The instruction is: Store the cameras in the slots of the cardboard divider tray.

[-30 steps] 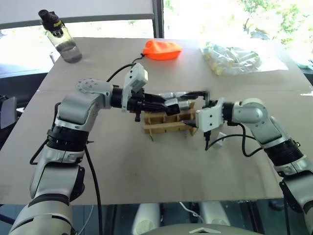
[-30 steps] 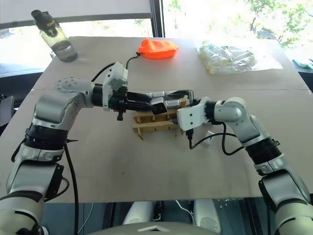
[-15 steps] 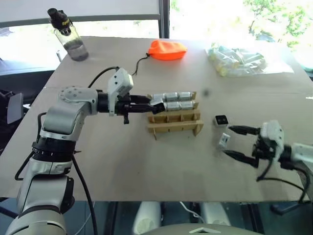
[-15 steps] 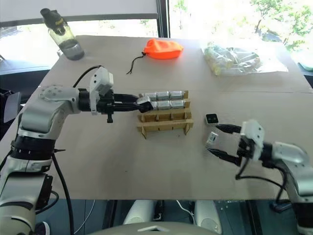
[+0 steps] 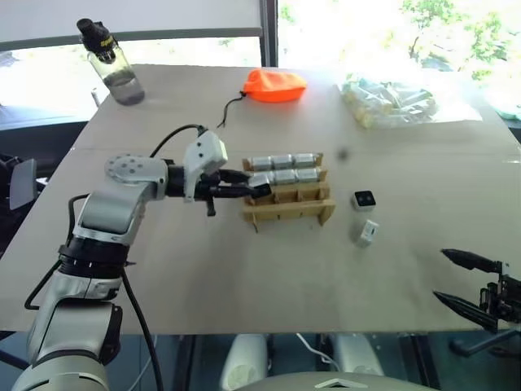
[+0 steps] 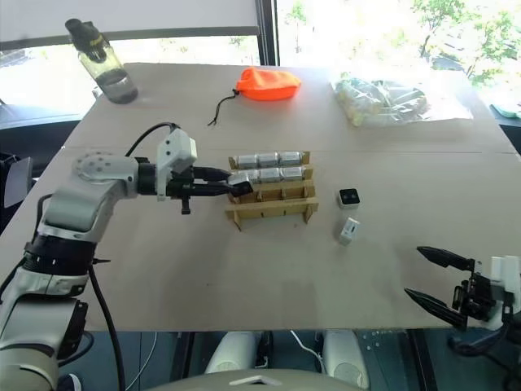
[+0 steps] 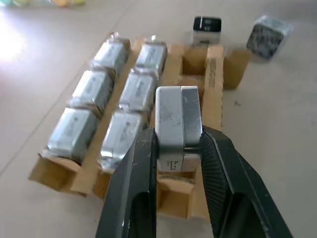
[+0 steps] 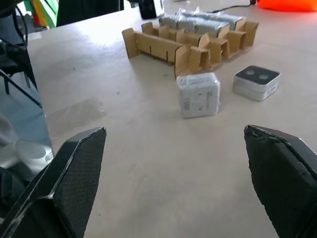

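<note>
The cardboard divider tray (image 5: 327, 214) lies mid-table. Its back and middle rows each hold three silver cameras (image 5: 282, 160). My left gripper (image 7: 178, 137) is shut on another silver camera (image 7: 177, 116), holding it just over the left end of the tray's empty front row (image 7: 196, 58). Whether it touches the cardboard I cannot tell. Two loose cameras lie on the table right of the tray, one with its black face up (image 5: 364, 199) and one on its side (image 5: 366, 233). My right gripper (image 6: 435, 278) hangs open at the table's front right edge, well apart from both.
A water bottle (image 5: 114, 61) stands at the back left. An orange pouch (image 5: 273, 84) with a cord lies at the back centre. A clear bag of pale items (image 5: 391, 99) lies at the back right. The table's front edge (image 5: 285, 332) runs just below my right gripper.
My right arm has swung away from the tray, past the loose cameras, to the front right edge. My left gripper, still holding its camera, has shifted from the middle row to the front row.
</note>
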